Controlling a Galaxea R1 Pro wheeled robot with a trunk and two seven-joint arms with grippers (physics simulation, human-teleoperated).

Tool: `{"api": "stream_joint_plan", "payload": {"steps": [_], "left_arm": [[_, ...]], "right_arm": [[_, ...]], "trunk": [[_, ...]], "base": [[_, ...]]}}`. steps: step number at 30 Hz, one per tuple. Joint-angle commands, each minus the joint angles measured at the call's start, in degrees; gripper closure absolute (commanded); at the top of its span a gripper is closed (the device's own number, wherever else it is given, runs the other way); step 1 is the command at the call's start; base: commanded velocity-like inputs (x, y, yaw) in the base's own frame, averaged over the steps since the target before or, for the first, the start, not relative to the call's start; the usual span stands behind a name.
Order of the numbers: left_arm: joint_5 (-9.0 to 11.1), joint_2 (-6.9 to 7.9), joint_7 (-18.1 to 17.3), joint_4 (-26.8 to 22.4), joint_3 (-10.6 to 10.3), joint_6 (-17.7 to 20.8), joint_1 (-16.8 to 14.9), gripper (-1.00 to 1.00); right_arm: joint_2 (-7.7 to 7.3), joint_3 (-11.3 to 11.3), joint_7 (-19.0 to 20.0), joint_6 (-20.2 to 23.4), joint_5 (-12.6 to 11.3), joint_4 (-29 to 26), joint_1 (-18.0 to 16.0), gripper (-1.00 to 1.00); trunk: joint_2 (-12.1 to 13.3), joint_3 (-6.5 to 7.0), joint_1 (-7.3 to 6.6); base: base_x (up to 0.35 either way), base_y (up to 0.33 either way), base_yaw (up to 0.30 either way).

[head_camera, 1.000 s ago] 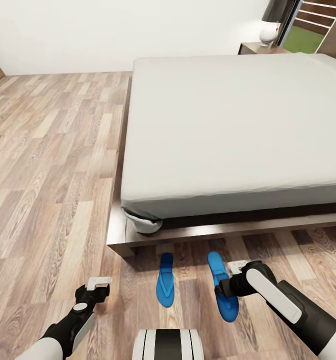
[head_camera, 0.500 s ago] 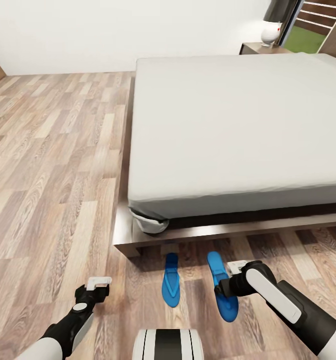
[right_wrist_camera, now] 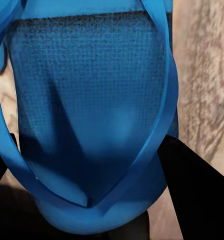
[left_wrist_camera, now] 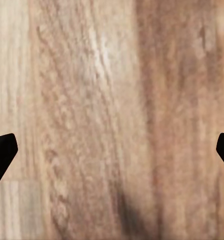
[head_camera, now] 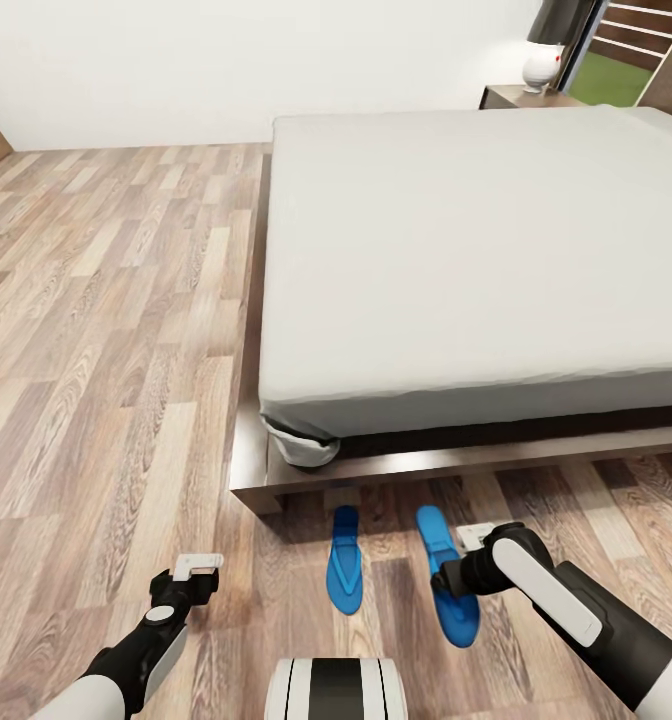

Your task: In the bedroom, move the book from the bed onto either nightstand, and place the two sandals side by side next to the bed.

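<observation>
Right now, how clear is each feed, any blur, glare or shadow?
Head view: evenly lit, slightly soft, dark shadow under the bed. Left wrist view: floor blurred, dark smudge low. Right wrist view: sandal very close, weave sharp, gripper shadow across it.

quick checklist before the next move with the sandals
1. Right gripper at the right sandal: ok, the right wrist view has its strap close between the fingers.
2. Grip closed on it: cannot tell.
3. Left sandal flat on the floor by the bed: ok.
4. Sandals side by side: ok, roughly parallel with a gap.
5. Left gripper free: ok, open over bare floor.
6. Book on nightstand: cannot tell.
</observation>
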Motion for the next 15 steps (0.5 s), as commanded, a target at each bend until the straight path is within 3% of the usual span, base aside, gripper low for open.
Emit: {"api": "stream_joint_plan", "payload": {"steps": [1, 15], "left_arm": [[0.38, 0.05, 0.37, 0.04, -0.48, -0.18, -0.03, -1.00], [0.38, 0.05, 0.38, 0.04, -0.48, -0.18, -0.03, -1.00]], "right_arm": [[-0.05, 0.15, -0.70, -0.06, -0.60, 0.15, -0.08, 1.00], [0.04, 0.26, -0.62, -1.74, -0.68, 2.11, -0.06, 1.00]], "trunk": [[-0.02, -0.04, -0.01], [-0.02, -0.04, -0.01]], "base": [[0.000, 0.000, 0.000], [0.000, 0.000, 0.000]]}}
